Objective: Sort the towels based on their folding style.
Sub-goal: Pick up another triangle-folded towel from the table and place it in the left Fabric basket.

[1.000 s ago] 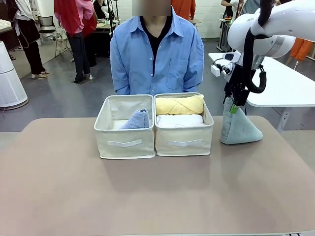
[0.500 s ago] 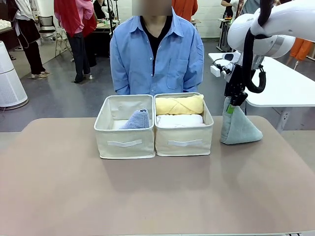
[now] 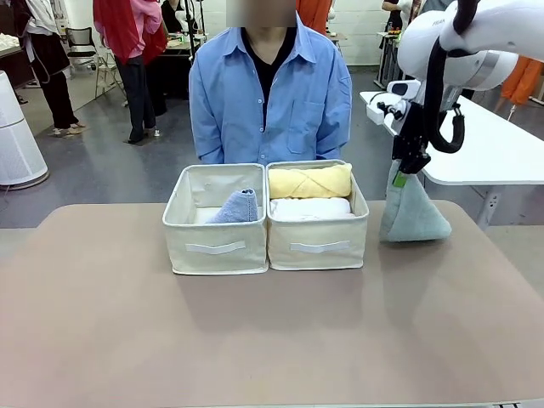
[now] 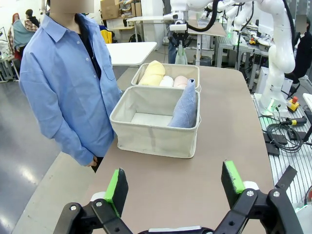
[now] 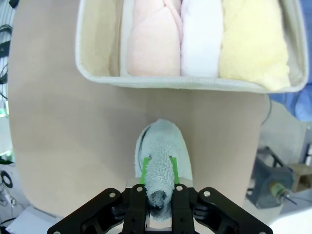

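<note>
Nearest, the left gripper (image 4: 173, 180) gapes wide and empty above the taupe desk (image 3: 255, 340), and farther back the right gripper (image 3: 399, 177) is pinched tight on the tip of the grey-green terry cone towel (image 3: 415, 217), upright just beside the right-hand beige fabric bin (image 3: 319, 242).

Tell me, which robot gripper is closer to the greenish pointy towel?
Right. The right gripper is shut on the tip of the greenish pointy towel; the left gripper hangs open beyond both bins, well away from it.
</note>
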### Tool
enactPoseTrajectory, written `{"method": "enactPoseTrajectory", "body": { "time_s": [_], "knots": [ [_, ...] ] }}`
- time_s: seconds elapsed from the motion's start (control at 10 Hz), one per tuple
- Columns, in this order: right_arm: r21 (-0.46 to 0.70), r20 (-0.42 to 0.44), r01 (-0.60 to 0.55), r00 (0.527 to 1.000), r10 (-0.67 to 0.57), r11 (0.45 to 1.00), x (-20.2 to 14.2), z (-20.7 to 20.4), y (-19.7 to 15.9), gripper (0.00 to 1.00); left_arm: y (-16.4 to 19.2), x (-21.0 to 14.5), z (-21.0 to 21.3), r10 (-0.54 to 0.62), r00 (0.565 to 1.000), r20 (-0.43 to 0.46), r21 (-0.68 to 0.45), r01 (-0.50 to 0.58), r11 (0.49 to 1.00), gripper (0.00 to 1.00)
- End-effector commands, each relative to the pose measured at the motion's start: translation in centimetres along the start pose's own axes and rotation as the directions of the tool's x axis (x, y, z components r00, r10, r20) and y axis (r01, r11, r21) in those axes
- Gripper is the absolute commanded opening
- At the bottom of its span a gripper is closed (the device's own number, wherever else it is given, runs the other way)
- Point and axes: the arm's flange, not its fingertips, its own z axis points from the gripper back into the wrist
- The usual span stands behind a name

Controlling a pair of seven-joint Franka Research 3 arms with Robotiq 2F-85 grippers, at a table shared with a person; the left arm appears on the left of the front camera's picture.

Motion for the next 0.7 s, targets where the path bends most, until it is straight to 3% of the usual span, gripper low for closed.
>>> {"method": "enactPoseTrajectory", "body": {
  "time_s": [0.0, 0.3, 0.6],
  "knots": [
    [-0.059, -0.106, 0.050, 0.993, -0.056, 0.997, 1.9, 7.2, 4.4, 0.03, -0.2, 0.1, 0.1, -0.001, 1.000, -0.010, -0.002, 0.001, 1.000, 1.00],
    [-0.193, -0.142, 0.064, 0.986, -0.092, 0.979, 5.8, 19.8, 9.4, 0.03, -0.2, 0.1, 0.1, -0.001, 1.000, -0.010, -0.002, 0.001, 1.000, 1.00],
    [-0.228, -0.086, 0.084, 0.991, -0.106, 0.970, 6.9, 23.2, 11.5, 0.03, -0.2, 0.1, 0.1, -0.001, 1.000, -0.010, -0.002, 0.001, 1.000, 1.00]
  ]
}}
